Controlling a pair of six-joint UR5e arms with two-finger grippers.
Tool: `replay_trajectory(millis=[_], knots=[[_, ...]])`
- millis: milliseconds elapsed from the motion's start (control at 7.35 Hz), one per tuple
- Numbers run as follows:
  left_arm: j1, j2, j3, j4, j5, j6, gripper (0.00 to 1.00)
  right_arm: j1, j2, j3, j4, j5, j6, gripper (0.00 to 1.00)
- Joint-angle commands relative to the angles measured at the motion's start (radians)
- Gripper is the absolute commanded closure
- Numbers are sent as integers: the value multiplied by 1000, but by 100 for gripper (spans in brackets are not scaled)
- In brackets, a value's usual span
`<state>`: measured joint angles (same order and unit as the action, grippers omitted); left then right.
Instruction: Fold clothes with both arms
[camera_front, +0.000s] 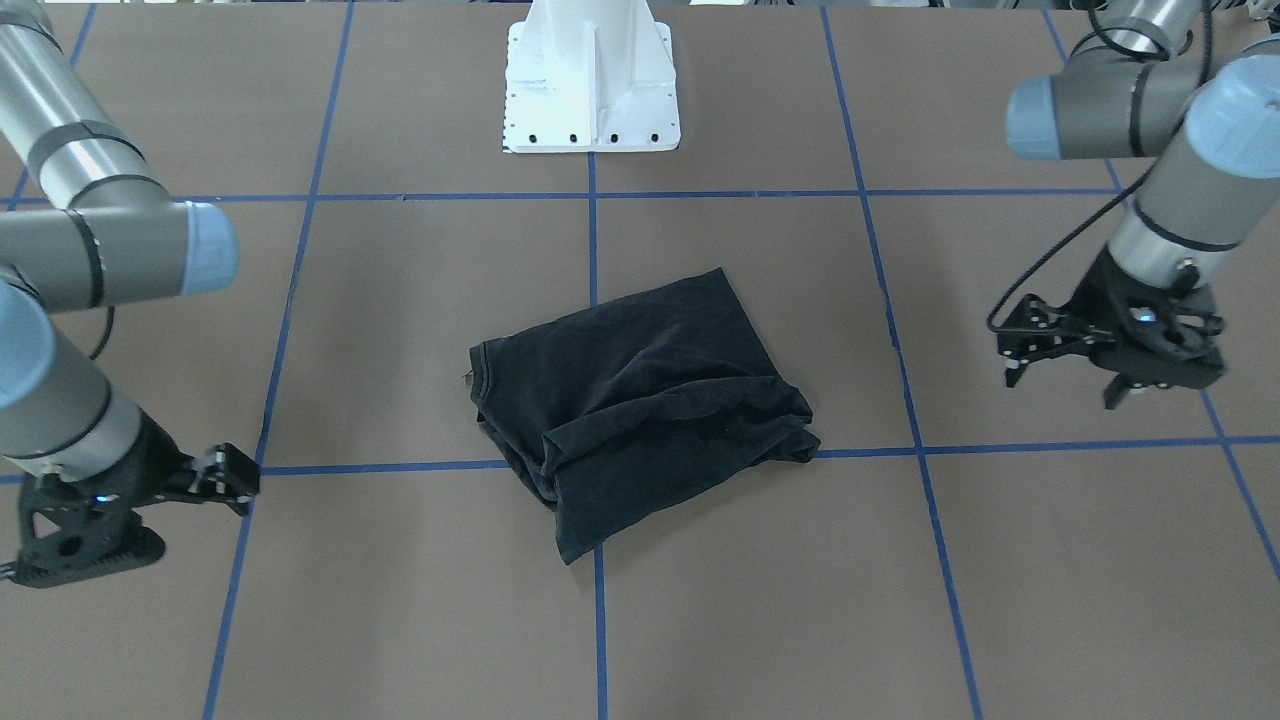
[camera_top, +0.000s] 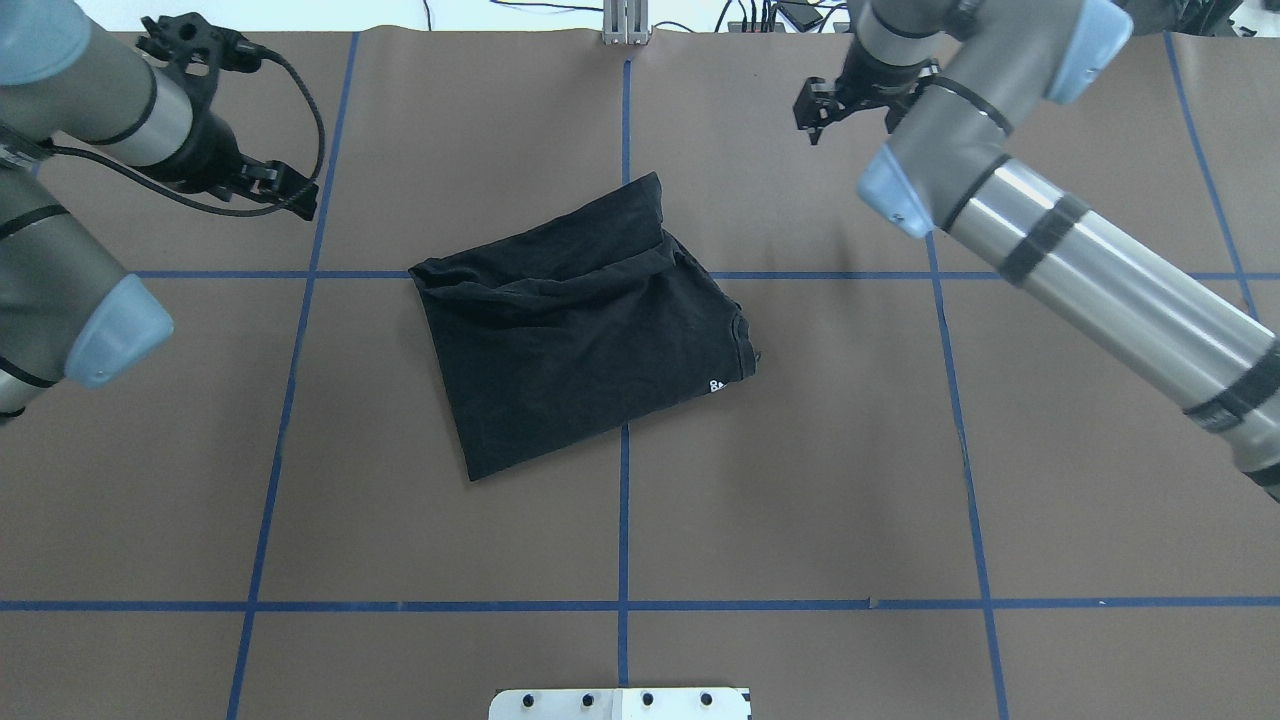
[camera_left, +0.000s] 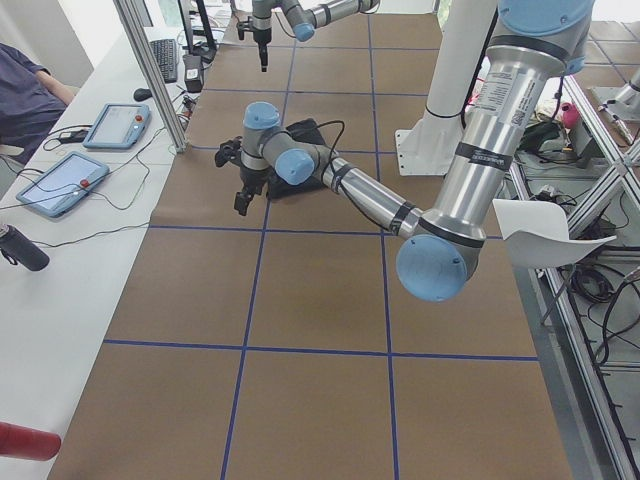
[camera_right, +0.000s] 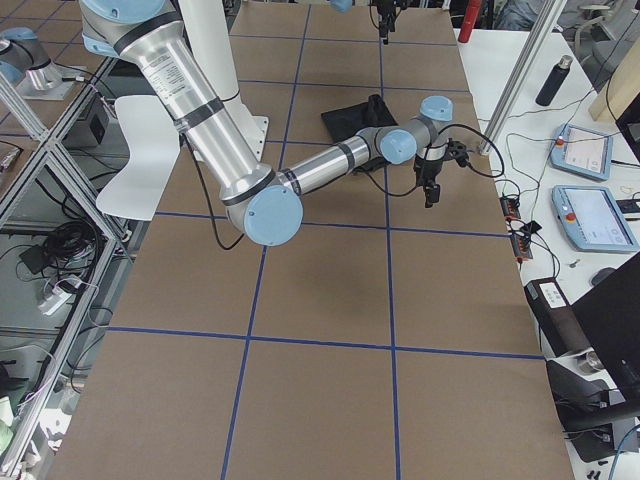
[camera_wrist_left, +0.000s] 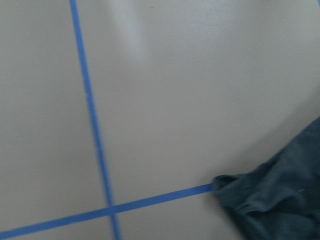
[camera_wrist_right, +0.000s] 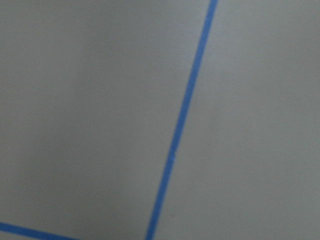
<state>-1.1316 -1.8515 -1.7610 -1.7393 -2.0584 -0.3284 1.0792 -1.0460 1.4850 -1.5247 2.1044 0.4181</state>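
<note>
t-shirt (camera_front: 640, 400) lies folded in a rough, wrinkled rectangle on the worktop (camera_front: 1000, 600), between left tool (camera_front: 1100, 350) and right tool (camera_front: 200, 485), well apart from both. both tools carry nothing; both are spread wide. folding judged nearly done; tidying may remain.

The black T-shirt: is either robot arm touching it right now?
No, the T-shirt lies by itself on the table, with the left arm and the right arm off to either side, apart from it.
</note>
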Motion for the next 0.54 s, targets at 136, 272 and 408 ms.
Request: replay_trajectory(millis=[136,272,408], knots=[[-241,136,17,58,-56,339,0,193,-311,202,-89,87,-334,1],[-281,212,17,75,-104,344,0,281,-384,201,-92,168,-439,1],[-325,283,23,76,-114,345,0,348,-464,202,-91,196,-511,0]])
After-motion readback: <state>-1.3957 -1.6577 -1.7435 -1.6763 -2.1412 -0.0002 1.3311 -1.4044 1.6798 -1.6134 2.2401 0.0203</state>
